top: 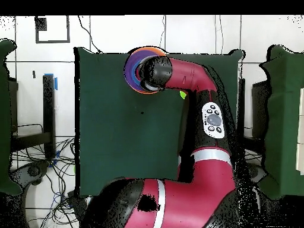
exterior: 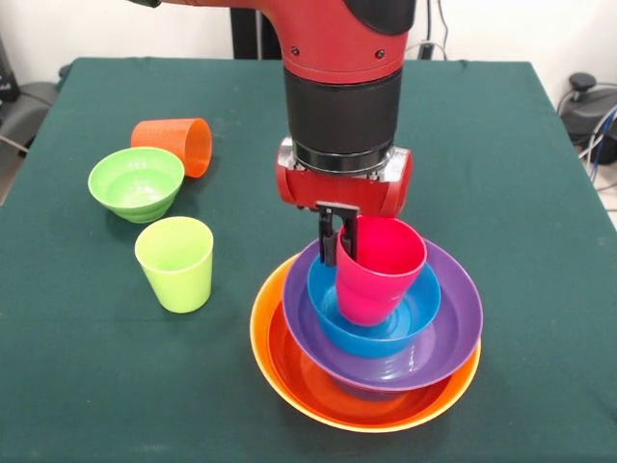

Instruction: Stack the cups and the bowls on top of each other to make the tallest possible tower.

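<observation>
At lower centre of the front view, the gripper point(exterior: 344, 238) pinches the rim of the pinkish-red cup point(exterior: 378, 269), apparently seating it (slightly tilted) in the blue bowl point(exterior: 374, 311) atop the tower point(exterior: 366, 362); the lime green cup point(exterior: 175, 263) waits at left.

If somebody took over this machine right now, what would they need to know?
Gripper: jaws shut on the pinkish-red cup's rim; the cup sits tilted in the blue bowl.
Tower so far: yellow-orange bowl, red-orange bowl, purple bowl, blue bowl.
Left: lime cup upright, orange cup on its side, green bowl, all loose on the table.
</observation>
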